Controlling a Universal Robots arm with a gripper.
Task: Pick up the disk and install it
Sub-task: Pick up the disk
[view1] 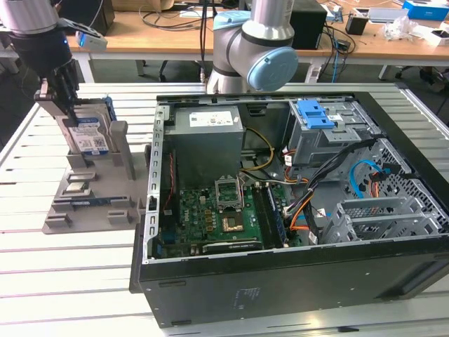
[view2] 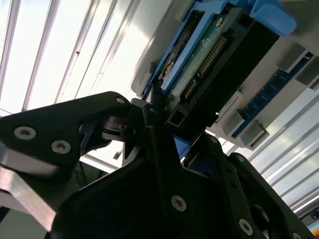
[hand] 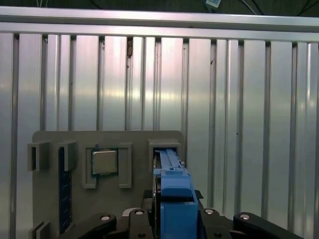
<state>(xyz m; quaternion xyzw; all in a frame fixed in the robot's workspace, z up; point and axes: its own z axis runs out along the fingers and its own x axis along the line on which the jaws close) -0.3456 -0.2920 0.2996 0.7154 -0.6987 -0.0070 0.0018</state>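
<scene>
The disk point(view1: 89, 135) stands on edge in the grey stand point(view1: 84, 221), at the exterior view's left, well apart from the computer case point(view1: 280, 281). Its upper edge is pinched by the gripper point(view1: 69, 111) (the blue frame is seen centred in both wrist views). A straight vertical lift is advised, so that jamming against the stand's posts is avoided.

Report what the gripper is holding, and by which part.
The gripper appears clamped on the disk, gripping its upper end across the blue carrier frame. The disk stands upright in the grey holder.
</scene>
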